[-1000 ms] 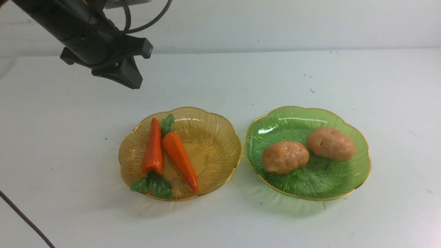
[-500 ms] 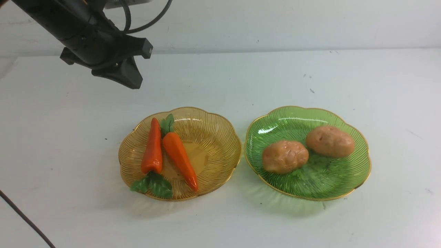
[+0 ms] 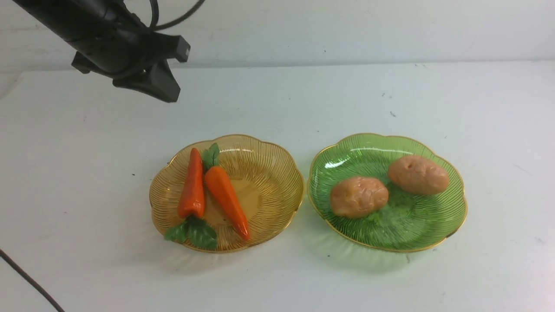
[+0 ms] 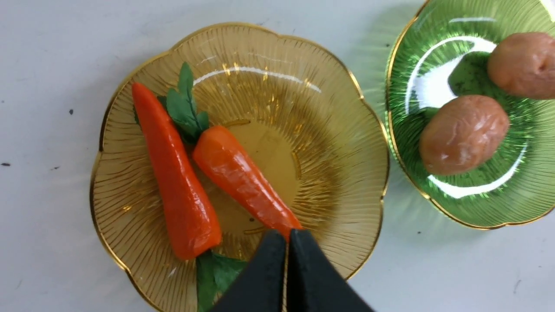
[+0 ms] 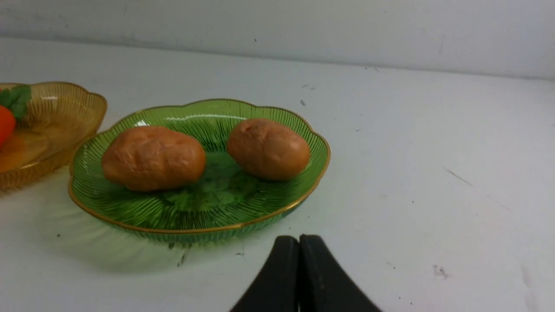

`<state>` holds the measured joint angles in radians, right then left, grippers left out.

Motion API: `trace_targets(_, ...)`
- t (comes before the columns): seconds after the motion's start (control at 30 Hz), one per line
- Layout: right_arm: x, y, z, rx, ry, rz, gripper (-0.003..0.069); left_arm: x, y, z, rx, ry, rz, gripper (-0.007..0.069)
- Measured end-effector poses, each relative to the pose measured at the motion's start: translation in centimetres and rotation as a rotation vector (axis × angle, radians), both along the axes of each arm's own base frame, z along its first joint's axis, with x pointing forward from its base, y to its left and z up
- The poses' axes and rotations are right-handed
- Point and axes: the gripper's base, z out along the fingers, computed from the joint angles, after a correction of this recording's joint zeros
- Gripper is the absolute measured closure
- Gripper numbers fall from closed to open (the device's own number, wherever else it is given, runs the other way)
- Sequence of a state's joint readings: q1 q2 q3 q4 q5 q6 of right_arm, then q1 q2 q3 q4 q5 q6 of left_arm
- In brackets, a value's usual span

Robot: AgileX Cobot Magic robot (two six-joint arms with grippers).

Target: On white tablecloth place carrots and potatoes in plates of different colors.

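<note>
Left gripper (image 4: 286, 242) clenched, empty, above amber ribbed plate (image 4: 347, 143) holding two glossy orange carrots (image 4: 173, 173). Right gripper (image 5: 299, 251) clenched, empty; green plate (image 5: 208, 221) with tan potatoes (image 5: 154, 158) just ahead. Risk: descending arm clips rim, spills contents.

Plain, pale backdrop — a bare wall (image 3: 347, 30) behind a broad white surface.

The wall is off-white with faint scuffs and meets the surface along a straight horizontal seam. Light is soft and even, leaving only dim, blurred shadows. A thin dark cable (image 3: 26, 279) crosses the near left corner — and small dark specks (image 3: 392, 114) dot the far right.
</note>
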<state>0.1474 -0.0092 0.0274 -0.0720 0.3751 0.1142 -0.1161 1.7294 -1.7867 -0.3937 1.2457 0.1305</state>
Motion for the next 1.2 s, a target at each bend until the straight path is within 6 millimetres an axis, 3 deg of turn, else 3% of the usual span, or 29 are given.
trace_targets(0.03,0.0,0.0,0.0,0.002,0.0,-0.002,0.0674,0.0,0.0,0.0,-0.001,0.0,0.0,0.0628)
trace_targets(0.1,0.0,0.0,0.0,0.014,0.002,-0.006,0.0674,-1.5,0.1,2.0,-0.008,-0.055,-0.001,0.0628)
trace_targets(0.13,0.0,0.0,0.0,0.016,0.002,-0.006,0.0674,-3.0,0.3,3.8,-0.012,-0.105,-0.001,0.0628)
trace_targets(0.23,0.0,0.0,0.0,0.016,0.002,-0.006,0.0674,-7.3,0.9,6.7,-0.01,-0.195,0.001,0.0628)
trace_targets(0.3,0.0,0.0,0.0,0.016,0.002,-0.006,0.0674,-10.2,1.4,7.0,0.011,-0.214,-0.008,0.0628)
trace_targets(0.37,0.0,0.0,0.0,0.016,0.002,-0.006,0.0674,-11.9,1.7,6.8,0.028,-0.219,-0.016,0.0628)
trace_targets(0.6,0.0,0.0,0.0,0.016,0.005,-0.006,0.0674,-18.3,3.0,4.2,0.119,-0.215,-0.04,0.0628)
trace_targets(0.63,0.0,0.0,0.0,0.013,0.006,-0.005,0.0674,-20.2,3.4,3.2,0.144,-0.215,-0.038,0.0628)
trace_targets(0.73,0.0,0.0,-0.1,0.005,0.006,-0.004,0.0674,-21.9,3.7,2.2,0.163,-0.214,-0.036,0.0628)
trace_targets(0.93,0.0,0.0,-0.1,-0.021,0.004,0.002,0.0674,-28.6,4.9,-2.8,0.205,-0.23,-0.031,0.0628)
trace_targets(1.17,0.0,0.0,-0.1,-0.025,0.004,0.003,0.0674,-32.8,5.5,-6.5,0.148,-0.444,0.06,0.0628)
trace_targets(1.2,0.0,0.0,-0.1,-0.025,0.004,0.003,0.0674,-33.4,5.7,-7.5,0.106,-0.611,0.121,0.0628)
